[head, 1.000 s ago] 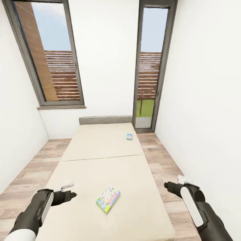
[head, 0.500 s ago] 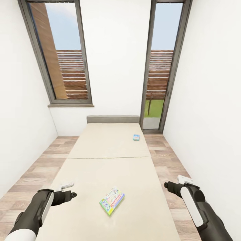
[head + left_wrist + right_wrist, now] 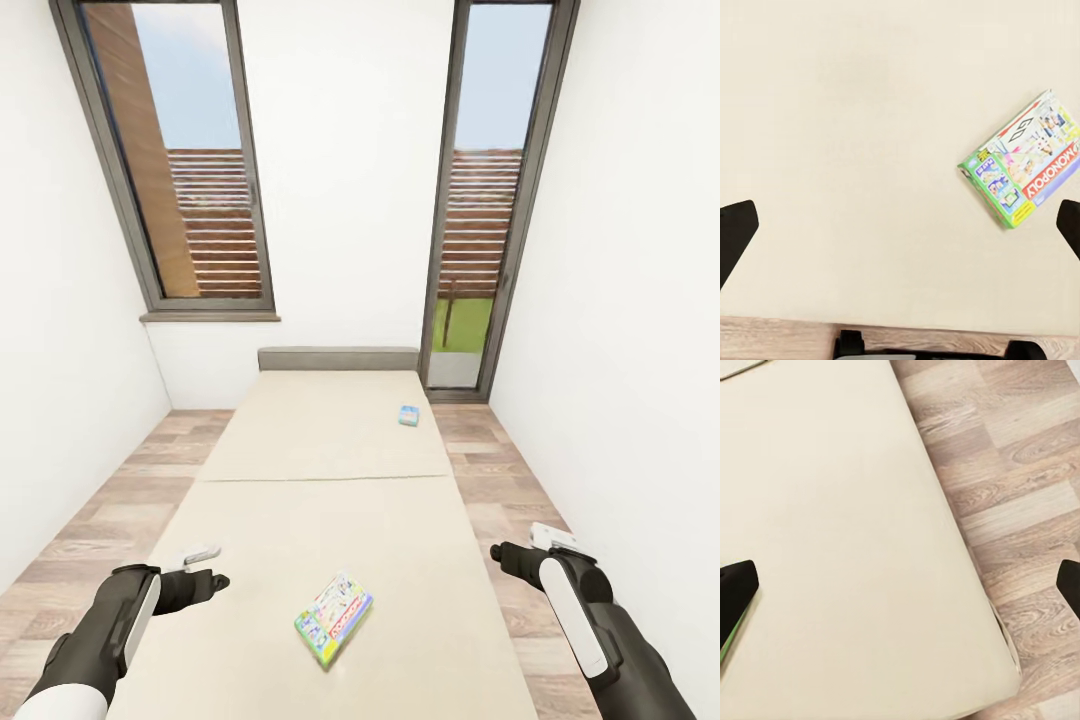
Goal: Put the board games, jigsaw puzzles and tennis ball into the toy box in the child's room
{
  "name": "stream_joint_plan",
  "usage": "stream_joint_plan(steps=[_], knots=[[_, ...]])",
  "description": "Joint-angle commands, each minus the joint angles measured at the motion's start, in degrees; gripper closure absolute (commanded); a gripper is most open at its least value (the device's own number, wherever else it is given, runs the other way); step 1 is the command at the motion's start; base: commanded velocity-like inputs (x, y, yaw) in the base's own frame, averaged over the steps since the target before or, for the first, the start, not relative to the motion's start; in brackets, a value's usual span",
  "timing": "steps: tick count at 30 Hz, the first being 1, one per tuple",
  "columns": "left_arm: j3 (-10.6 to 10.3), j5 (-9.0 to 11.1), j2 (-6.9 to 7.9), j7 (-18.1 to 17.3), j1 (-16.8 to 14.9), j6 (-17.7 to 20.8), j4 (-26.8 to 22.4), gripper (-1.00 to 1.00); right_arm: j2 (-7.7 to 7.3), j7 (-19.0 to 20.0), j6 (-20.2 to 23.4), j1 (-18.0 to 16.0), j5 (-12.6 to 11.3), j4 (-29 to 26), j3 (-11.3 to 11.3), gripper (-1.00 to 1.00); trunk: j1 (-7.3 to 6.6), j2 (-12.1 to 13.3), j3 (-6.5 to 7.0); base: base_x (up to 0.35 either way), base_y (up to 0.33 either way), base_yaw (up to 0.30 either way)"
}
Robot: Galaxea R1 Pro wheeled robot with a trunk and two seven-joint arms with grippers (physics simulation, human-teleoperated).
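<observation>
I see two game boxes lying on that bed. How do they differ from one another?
The near game box lies between the two grippers, skewed to the bed's edges, green-edged with a red title band. The far game box sits up by the headboard toward the bed's right edge, blue, and looks much smaller from here, at least partly from distance. Both lie flat on the mattress, untouched.

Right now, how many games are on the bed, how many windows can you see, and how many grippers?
Board games on the bed: 2, the near colourful one and the far small blue one
Windows: 2, the left one and the tall right one
Grippers: 2, left gripper and right gripper
Total: 6
</observation>
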Motion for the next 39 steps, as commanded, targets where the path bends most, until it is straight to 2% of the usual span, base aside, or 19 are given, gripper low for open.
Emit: stream_joint_plan(steps=[1,18,22,23,26,31,34,39], knots=[[0.1,-0.4,-0.02,-0.4,0.0,0.2,-0.1,-1.00,-0.02,-0.5,0.1,-0.1,-0.6,-0.1,0.0,-1.00,0.04,-0.1,-0.14,0.034,0.000,0.000],[-0.2,-0.4,-0.08,-0.3,-0.1,0.4,0.0,-1.00,-0.02,-0.6,1.2,-0.3,-0.7,0.1,-0.1,-1.00,0.04,-0.1,-1.14,0.018,0.000,-0.074],[-0.3,-0.5,-1.08,0.1,-0.2,0.3,0.0,-1.00,-0.02,-0.7,1.7,-0.4,-0.6,0.1,-0.1,-1.00,0.04,-0.1,-1.50,0.001,0.000,-0.106],[-0.4,-1.0,-3.57,1.9,-1.5,0.2,0.3,-1.00,-0.02,-0.8,1.8,-0.4,-0.4,0.0,-0.1,-1.00,0.04,-0.1,-1.59,0.000,0.000,-0.100],[-0.4,-1.0,-4.80,5.0,-3.5,0.2,0.8,-1.00,-0.06,-0.9,1.9,-0.4,-0.3,0.1,-0.1,-1.00,0.04,-0.1,-1.86,0.000,0.000,-0.099],[-0.4,-0.6,-5.55,9.3,-7.4,0.2,3.8,-1.00,-0.09,-0.8,2.2,-0.4,-0.2,0.0,-0.1,-1.00,0.04,-0.1,-2.31,0.000,0.000,-0.093],[-0.4,-0.5,-5.72,10.7,-11.3,0.1,7.8,-1.00,-0.07,-0.8,2.4,-0.4,-0.1,0.0,0.0,-1.00,0.04,-0.1,-2.59,0.000,0.000,-0.056],[-0.4,-0.6,-5.76,12.6,-19.7,-0.9,18.3,-1.00,-0.03,-0.8,4.8,-0.4,0.0,-0.2,0.0,-1.00,0.04,-0.1,-3.06,0.000,0.000,-0.017]])
